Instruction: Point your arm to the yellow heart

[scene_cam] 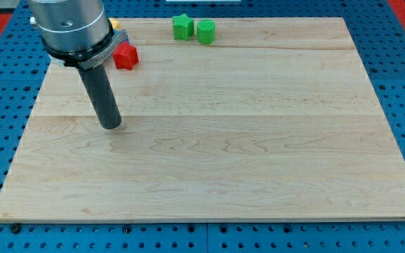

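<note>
My tip (110, 125) rests on the wooden board (259, 154) at the view's left. A small sliver of yellow (116, 24) shows at the view's top left, just right of the arm's body. It is mostly hidden, so I cannot make out its shape. The tip is well below it. A red star-like block (125, 56) lies up and to the right of the tip, close to the rod's upper part.
A green star-like block (183, 27) and a green rounded block (205, 31) sit side by side at the board's top edge. A bluish sliver (123, 36) shows beside the arm above the red block. Blue pegboard (399, 84) surrounds the board.
</note>
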